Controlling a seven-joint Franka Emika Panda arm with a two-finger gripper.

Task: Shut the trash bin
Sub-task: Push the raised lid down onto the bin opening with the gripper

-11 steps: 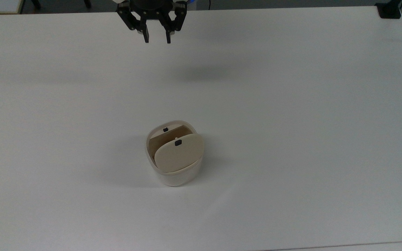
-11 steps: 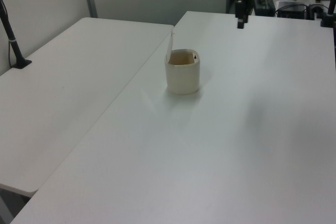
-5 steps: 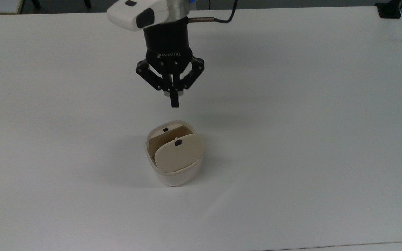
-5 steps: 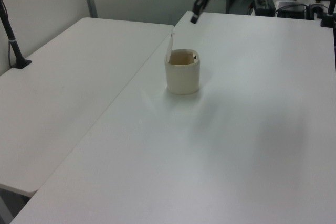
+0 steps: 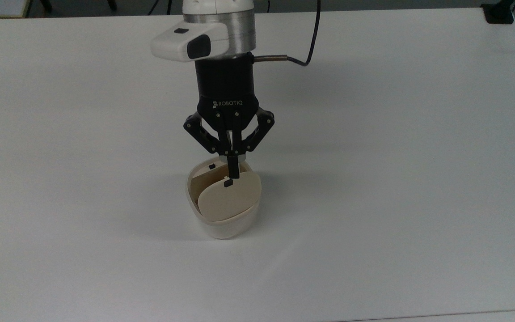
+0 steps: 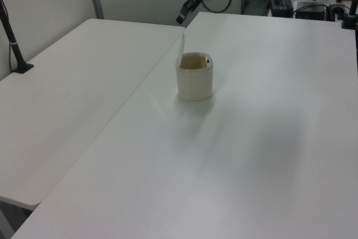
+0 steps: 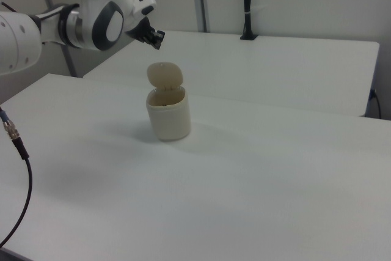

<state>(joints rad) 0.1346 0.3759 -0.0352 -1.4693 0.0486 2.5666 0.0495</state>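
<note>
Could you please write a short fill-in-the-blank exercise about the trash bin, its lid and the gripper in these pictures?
1. The lid of the trash bin stands ____, not closed.
2. The gripper has its fingers ____.
3. In the right view, the gripper hangs ____ the lid without touching it.
4. The bin stands on a ____ table.

Missing words: open; shut; above; white

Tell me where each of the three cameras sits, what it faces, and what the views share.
Top view: high above the white table, looking steeply down; the shut tool reaches over the trash bin.
Left view: raised at one table end, looking along it; tool beyond the bin's upright lid.
Right view: lower, from the opposite side; arm and tool above the lid.
All share the open bin.
</note>
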